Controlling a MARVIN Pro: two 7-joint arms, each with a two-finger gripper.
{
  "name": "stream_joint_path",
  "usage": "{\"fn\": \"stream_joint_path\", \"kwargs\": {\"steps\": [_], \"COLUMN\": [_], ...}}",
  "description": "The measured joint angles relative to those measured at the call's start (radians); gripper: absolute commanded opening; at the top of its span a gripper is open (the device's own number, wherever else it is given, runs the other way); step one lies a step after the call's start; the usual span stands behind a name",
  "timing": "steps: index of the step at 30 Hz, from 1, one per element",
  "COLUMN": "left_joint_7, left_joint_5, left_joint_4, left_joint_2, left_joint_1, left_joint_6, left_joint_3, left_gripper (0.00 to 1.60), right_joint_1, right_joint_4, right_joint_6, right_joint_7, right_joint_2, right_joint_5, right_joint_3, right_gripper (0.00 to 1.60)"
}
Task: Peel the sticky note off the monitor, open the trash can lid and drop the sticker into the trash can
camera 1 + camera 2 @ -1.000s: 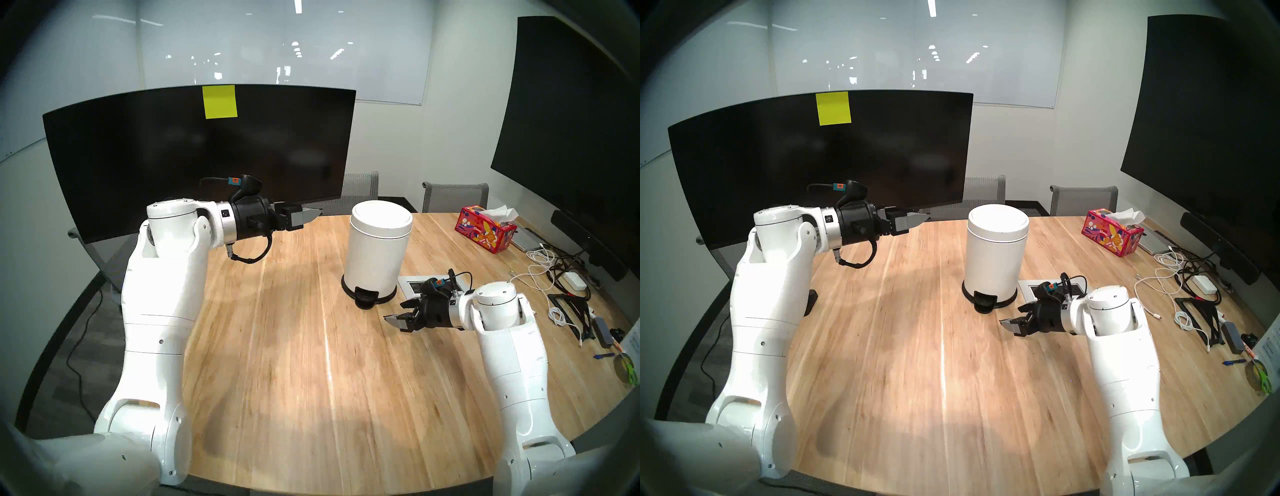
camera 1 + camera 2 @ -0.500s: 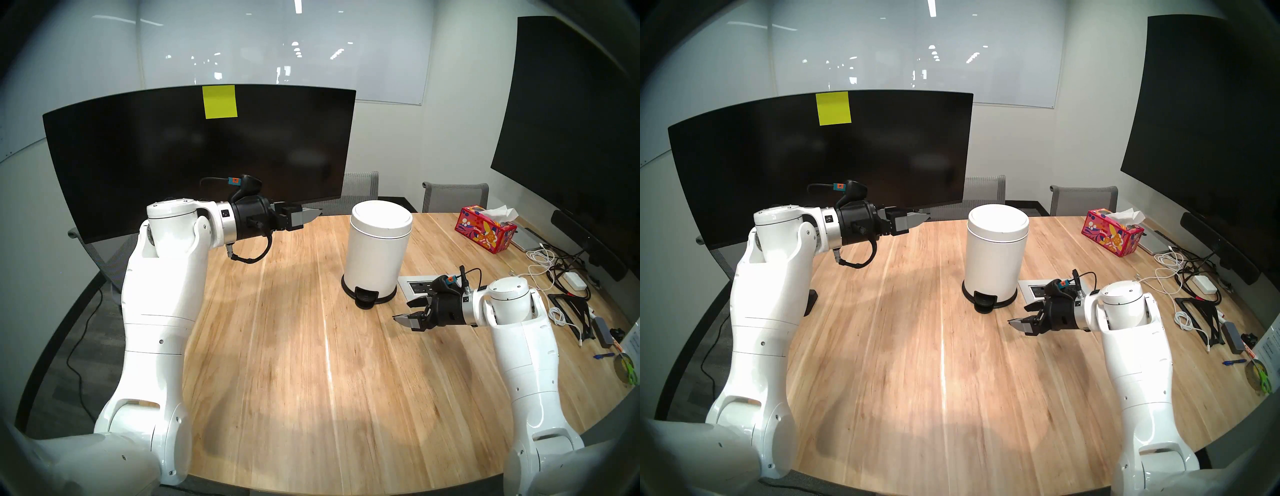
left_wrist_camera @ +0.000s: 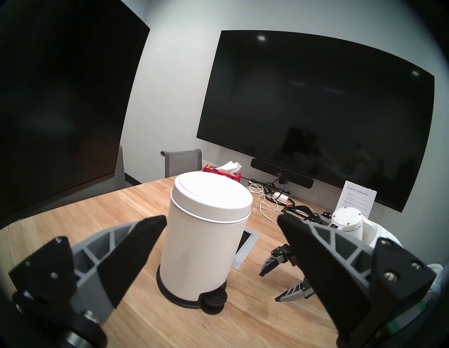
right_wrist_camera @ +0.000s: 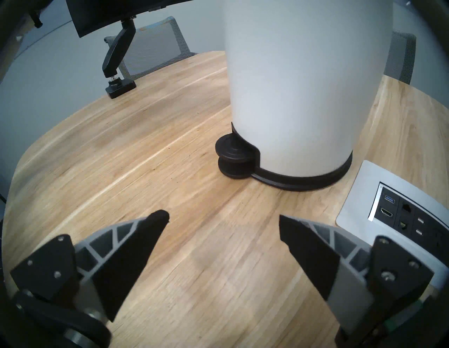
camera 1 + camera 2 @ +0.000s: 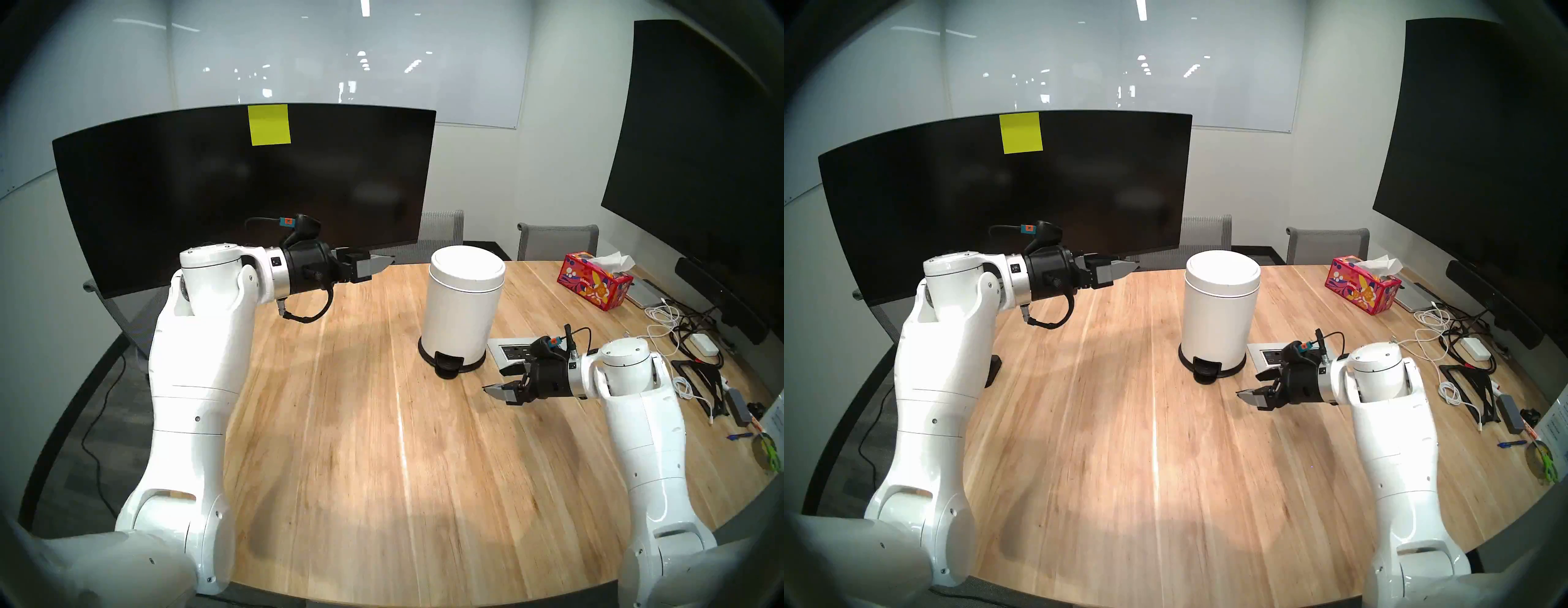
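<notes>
Nearest the robot, the wooden table (image 5: 360, 446) lies bare across its front half. Above its right side hangs the right hand (image 5: 498, 380), tilted downward, its two fingers spread wide with nothing between them; in the right wrist view the fingertips (image 4: 158, 216) frame plain wood, and a grey socket panel (image 4: 398, 209) set into the table lies just to their right. Just beyond that hand stands the trash can (image 5: 460, 314), upright, its black foot pedal (image 5: 449, 363) facing the robot and near the right hand without touching it. The trash can lid (image 5: 469, 265) sits closed on top. To the left, at about the same depth, the left hand (image 5: 382, 265) is held level above the table, pointing toward the trash can; the left wrist view shows its fingers (image 3: 136, 245) spread apart and empty, with the can seen between them but well ahead. On the far right of the table lie a red patterned tissue box (image 5: 596, 284) and a tangle of cables (image 5: 683, 339). Farthest back stands the monitor (image 5: 212, 199), dark, on a slim black arm (image 4: 116, 48) clamped at the table's far left edge. The sticky note (image 5: 269, 125) is stuck to the screen at its top edge, near the middle, well apart from both hands. A bigger flat display panel (image 5: 700, 148) hangs on the right wall.
</notes>
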Motion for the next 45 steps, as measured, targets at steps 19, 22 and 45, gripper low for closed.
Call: {"fn": "stream_joint_path", "kwargs": {"steps": [19,22,45], "left_joint_7": [0.0,0.0,0.0], "left_joint_5": [0.0,0.0,0.0], "left_joint_4": [0.0,0.0,0.0], "left_joint_2": [0.0,0.0,0.0], "left_joint_1": [0.0,0.0,0.0], "left_joint_6": [0.0,0.0,0.0], "left_joint_3": [0.0,0.0,0.0], "left_gripper": [1.6,1.6,1.6], "right_joint_1": [0.002,0.002,-0.003], "right_joint_4": [0.001,0.001,-0.015], "right_joint_6": [-0.001,-0.002,0.027], "right_joint_7": [0.002,0.002,-0.014], "right_joint_2": [0.0,0.0,0.002], "right_joint_5": [-0.001,-0.001,0.024], "right_joint_3": [0.002,0.002,0.012], "right_gripper": [1.6,1.6,1.6]}}
